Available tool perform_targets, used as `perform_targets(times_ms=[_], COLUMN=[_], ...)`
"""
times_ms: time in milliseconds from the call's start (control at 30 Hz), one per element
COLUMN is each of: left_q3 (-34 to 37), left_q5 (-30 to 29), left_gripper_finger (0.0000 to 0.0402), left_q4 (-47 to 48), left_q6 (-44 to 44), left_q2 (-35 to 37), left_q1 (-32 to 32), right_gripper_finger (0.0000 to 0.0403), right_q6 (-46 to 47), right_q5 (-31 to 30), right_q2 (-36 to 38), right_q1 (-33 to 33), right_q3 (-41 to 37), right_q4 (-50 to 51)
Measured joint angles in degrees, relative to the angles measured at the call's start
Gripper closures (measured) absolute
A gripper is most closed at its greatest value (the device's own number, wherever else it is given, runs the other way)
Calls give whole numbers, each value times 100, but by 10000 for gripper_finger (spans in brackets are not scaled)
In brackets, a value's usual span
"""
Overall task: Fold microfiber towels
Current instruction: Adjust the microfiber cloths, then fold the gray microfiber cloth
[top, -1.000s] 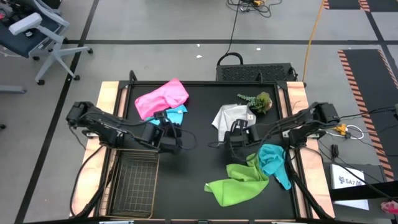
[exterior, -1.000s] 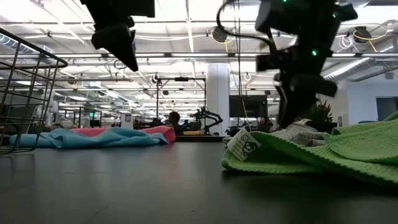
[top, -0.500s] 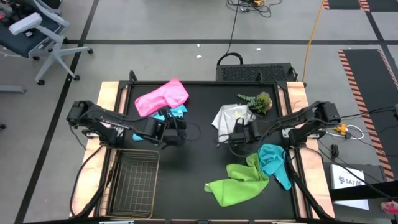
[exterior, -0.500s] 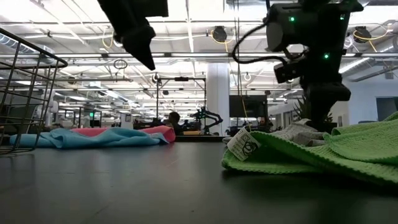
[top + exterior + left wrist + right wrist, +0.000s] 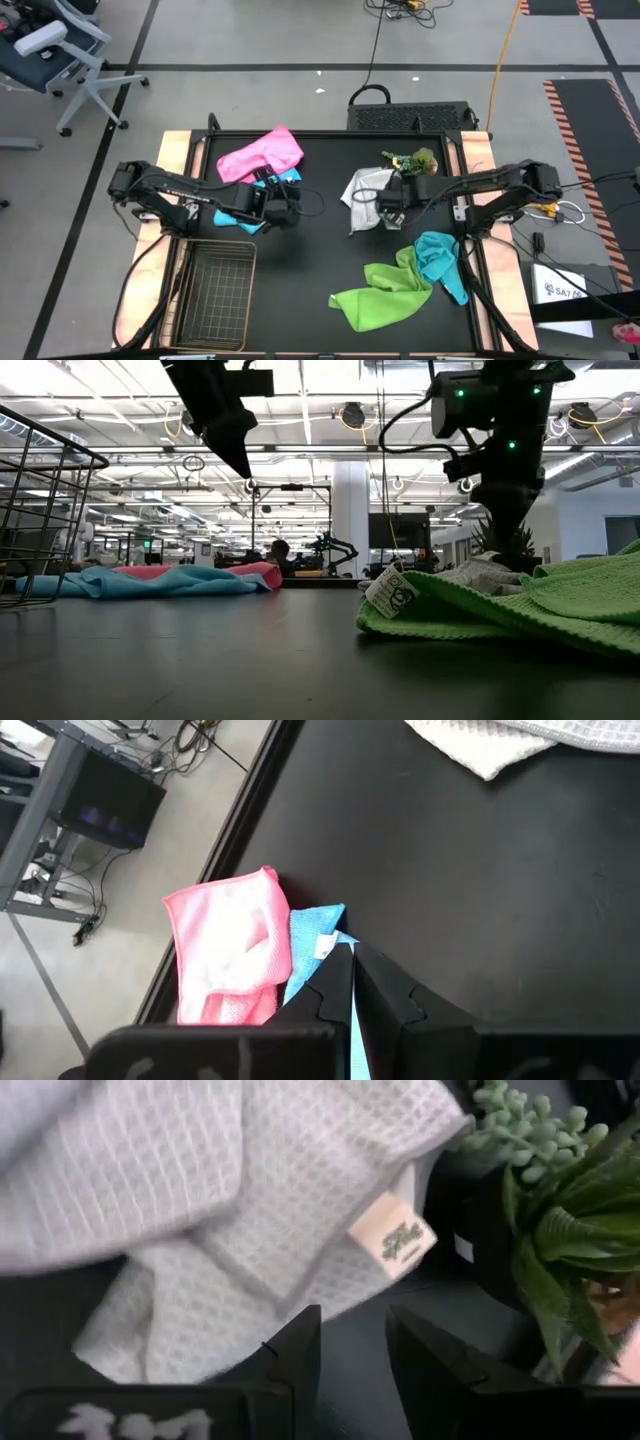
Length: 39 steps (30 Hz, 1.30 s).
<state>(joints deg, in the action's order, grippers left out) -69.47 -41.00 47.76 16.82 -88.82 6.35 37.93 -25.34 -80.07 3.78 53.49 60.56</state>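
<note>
On the black counter (image 5: 310, 270) five towels are spread out in three spots. At the far left the pink towel (image 5: 260, 156) is lying crumpled, with the light blue towel (image 5: 281, 184) tucked against its near edge and partly hidden under the left arm. The left gripper (image 5: 296, 207) is held up off the counter just beside those two, and its jaws are pressed shut with nothing between them, which is clearest in the left wrist view. Toward the far right the grey-white towel (image 5: 366, 185) is bunched up, touching the small potted plant (image 5: 420, 161) on its right. The right gripper (image 5: 407, 196) is moving at that towel's near edge with its jaws parted; nothing is seen clamped in them, and a cloth label (image 5: 393, 1238) is in plain sight just ahead of the fingers. At the near right the lime green towel (image 5: 381, 296) is flopped out, with the teal towel (image 5: 438, 257) overlapping its right end. The wire mesh basket (image 5: 211, 295) is sat at the near left corner, and no towel is seen in it.
</note>
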Motion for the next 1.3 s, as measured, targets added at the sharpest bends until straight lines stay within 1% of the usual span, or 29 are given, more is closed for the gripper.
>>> perform_targets(times_ms=[67, 167, 267, 400, 500, 633, 833, 933, 1100, 1233, 1300], left_q3=[0, 0, 0, 0, 0, 0, 0, 0, 0, 0, 0], left_q5=[9, 23, 23, 23, 23, 23, 23, 23, 23, 32, 157], left_gripper_finger=[385, 385, 385, 385, 385, 385, 385, 385, 385, 385, 385], left_q4=[10, 9, 12, 11, 8, 1, -4, -4, -4, -33, -162], left_q6=[-15, -61, -61, -97, -109, -107, -57, -37, -15, 186, 320], left_q2=[0, 0, 0, 0, 0, 0, 0, 0, 0, 0, 0], left_q1=[0, 0, 0, 0, 0, 0, 0, 0, 0, 0, 0], right_gripper_finger=[296, 296, 296, 290, 276, 250, 218, 213, 213, 213, 213], right_q6=[0, -3, 30, 128, 279, 306, 276, 161, 75, 35, -2], right_q5=[29, 408, 748, 1043, 1099, 1089, 1065, 1065, 1065, 1061, 1061], right_q2=[244, 737, 1242, 1781, 2005, 2098, 2100, 2100, 2100, 2100, 2100], right_q1=[119, 313, 462, 573, 596, 602, 602, 603, 693, 761, 788], right_q3=[-82, -341, -838, -1624, -2090, -2379, -2397, -2397, -2397, -2397, -2430], right_q4=[-151, -599, -1162, -1995, -2390, -2559, -2872, -3089, -3104, -3147, -3306])
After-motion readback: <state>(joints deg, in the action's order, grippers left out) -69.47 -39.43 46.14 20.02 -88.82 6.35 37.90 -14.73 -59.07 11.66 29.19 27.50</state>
